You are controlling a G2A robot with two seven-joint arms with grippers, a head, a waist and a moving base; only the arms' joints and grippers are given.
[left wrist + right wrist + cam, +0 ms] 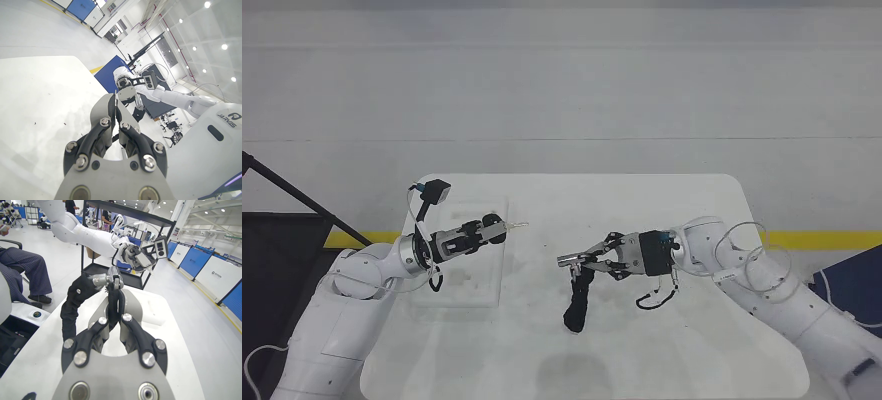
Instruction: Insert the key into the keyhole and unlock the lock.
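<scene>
White table (662,205) in view, rounded corners, plain top. On its left half lies a flat white board (470,285), rectangular, long sides running near to far, its right edge just left of the table's middle. The right wrist view catches that board (155,306) as a low raised slab sitting on the tabletop. Around the middle, toward the near edge, a black sleeve (576,312) hangs in the air, short of the surface. Its lower end is well clear above the top. A few tiny dark specks (35,123) dot the bare top.
</scene>
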